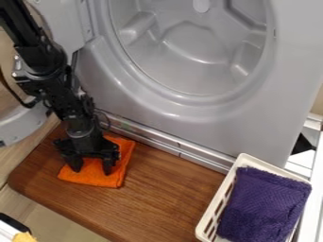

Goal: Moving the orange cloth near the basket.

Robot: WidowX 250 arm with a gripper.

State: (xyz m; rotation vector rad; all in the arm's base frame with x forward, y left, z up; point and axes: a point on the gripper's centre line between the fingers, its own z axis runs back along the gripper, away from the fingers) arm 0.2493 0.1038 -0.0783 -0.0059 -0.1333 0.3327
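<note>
Black arm [45,64] slanting from upper left, gripper [92,171] pointing down (fingers [108,166] apart)

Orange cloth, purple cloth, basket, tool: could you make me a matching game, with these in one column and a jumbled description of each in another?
Things:
1. Orange cloth
2. Purple cloth
3. Basket
4. Tool

Descriptions:
A. Pale, with slots in its side
B. Black, at the end of the arm, its two fingers apart
C. Lying on the left part of the brown wooden board
D. Lying inside a pale container

Right pairs: 1-C, 2-D, 3-A, 4-B
</note>
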